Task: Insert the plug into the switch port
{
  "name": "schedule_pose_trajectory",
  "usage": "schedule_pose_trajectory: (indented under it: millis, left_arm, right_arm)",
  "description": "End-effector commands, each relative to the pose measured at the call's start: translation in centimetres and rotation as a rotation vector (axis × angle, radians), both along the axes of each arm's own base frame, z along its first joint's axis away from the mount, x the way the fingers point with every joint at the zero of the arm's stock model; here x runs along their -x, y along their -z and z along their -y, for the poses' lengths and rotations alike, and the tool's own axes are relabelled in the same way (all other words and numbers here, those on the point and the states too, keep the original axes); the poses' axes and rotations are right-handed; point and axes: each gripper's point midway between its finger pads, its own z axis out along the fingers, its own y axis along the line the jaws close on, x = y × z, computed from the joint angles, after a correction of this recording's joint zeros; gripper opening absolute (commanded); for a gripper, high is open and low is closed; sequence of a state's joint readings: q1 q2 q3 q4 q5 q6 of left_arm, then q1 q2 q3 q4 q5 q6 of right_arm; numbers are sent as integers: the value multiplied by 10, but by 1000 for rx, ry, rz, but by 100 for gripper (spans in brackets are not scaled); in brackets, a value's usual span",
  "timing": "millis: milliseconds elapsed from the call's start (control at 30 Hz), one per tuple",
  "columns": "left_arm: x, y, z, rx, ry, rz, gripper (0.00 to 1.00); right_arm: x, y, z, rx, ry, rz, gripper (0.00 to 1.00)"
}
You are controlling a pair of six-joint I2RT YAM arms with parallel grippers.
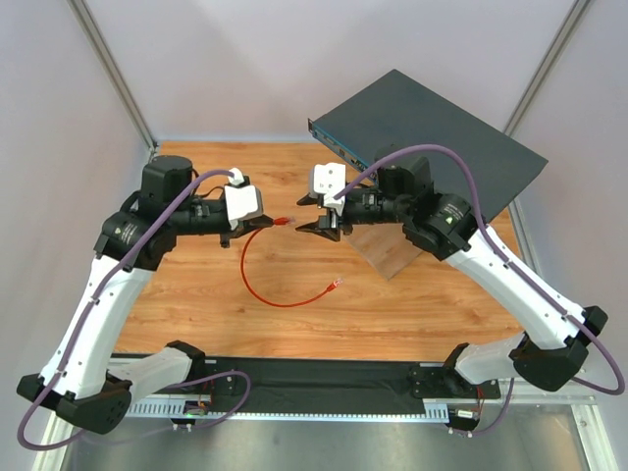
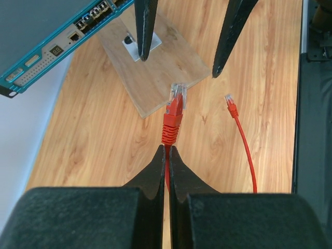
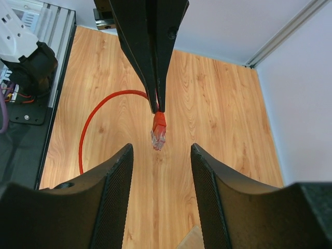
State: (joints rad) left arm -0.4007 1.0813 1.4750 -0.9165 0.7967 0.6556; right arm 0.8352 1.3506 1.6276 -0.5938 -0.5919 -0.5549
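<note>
**Plug** (image 2: 175, 104) — clear tip, red boot, ending a thin red cable (image 1: 257, 290). It was held in the air above the table (image 1: 196, 304), between the two hands and well apart from the switch (image 1: 432, 128).

**Left hand** (image 2: 167, 155) — pinched fully together on the red cable just behind the boot. The plug stood out beyond its fingertips, pointing toward the right hand.

**Right hand** (image 3: 161, 149) — parted wider than the plug, with nothing in its grip. One finger stood to either side of the plug's tip, and a gap showed on both sides in the right wrist view.

**Switch** — a dark flat box at the far right that appeared to rest tilted on a wooden block (image 2: 155, 67).

**Switch port** (image 2: 96, 13) — one of a row on the blue front face. No cable was in any socket that showed, and which socket was meant could not be told.

**Second plug** (image 2: 230, 102) — the cable's other end, hanging loose in the air.

**Progress** — early.
- Done: the plug was lifted and offered up.
- Left, as judged: the right hand taking the plug, the carry to the switch face, lining up with a socket, and the push home.
</note>
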Motion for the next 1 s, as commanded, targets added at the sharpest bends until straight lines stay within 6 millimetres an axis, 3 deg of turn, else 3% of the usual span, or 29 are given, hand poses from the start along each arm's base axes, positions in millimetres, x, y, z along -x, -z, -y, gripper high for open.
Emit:
schedule_pose_trajectory:
  millis: [0,300,500,600,633,667,767,800,867,900,967]
  left_arm:
    - [-2,-15,4,-6,31,87,0]
    - [-4,-16,9,-23,44,108,0]
    - [-5,-15,12,-37,40,120,0]
    - [-4,-10,14,-50,46,115,0]
    - [-4,-7,15,-58,45,111,0]
    - [-3,-6,16,-60,50,114,0]
    - [-2,-7,18,-39,26,67,15]
    - [1,-8,19,-24,26,41,29]
    - [10,-8,22,16,18,-69,42]
    - [21,-11,26,53,72,-119,53]
    - [26,-7,26,103,76,-223,58]
  right_arm:
    - [-7,6,-3,15,26,1,49]
    - [-15,15,-8,46,62,-35,43]
    - [-20,19,-8,65,92,-19,23]
    - [-21,16,-6,59,99,-10,10]
    - [-21,16,-7,61,99,-9,0]
    - [-21,17,-6,63,103,-8,0]
    - [-24,16,-3,64,116,20,0]
    - [-24,17,-1,64,111,53,0]
    - [-23,16,3,56,103,106,0]
    - [-21,20,7,55,85,177,1]
    - [-16,24,10,53,42,258,0]
